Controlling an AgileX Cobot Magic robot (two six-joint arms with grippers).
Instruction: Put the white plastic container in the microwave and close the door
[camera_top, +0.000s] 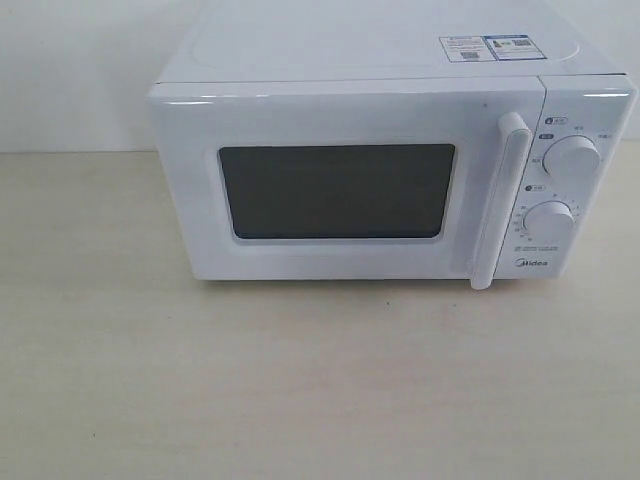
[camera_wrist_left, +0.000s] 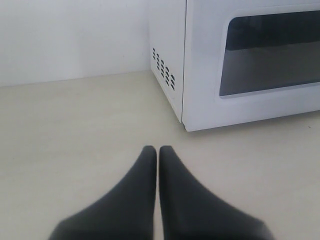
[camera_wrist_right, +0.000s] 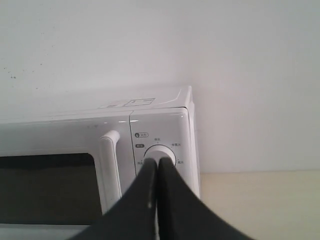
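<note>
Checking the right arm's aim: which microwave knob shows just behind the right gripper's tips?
The upper knob, just under the panel's top edge; the lower knob is hidden there.

surface: pale beige table (camera_top: 200, 400) | on it: the microwave (camera_top: 360, 60) (door (camera_top: 330, 185) shut), toward the back

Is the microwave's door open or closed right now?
Closed. The door sits flat against the microwave, its handle right beside the knobs, with no opening showing.

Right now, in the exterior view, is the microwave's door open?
No, the door lies flush in the front of the microwave, with no gap along its edges.
</note>
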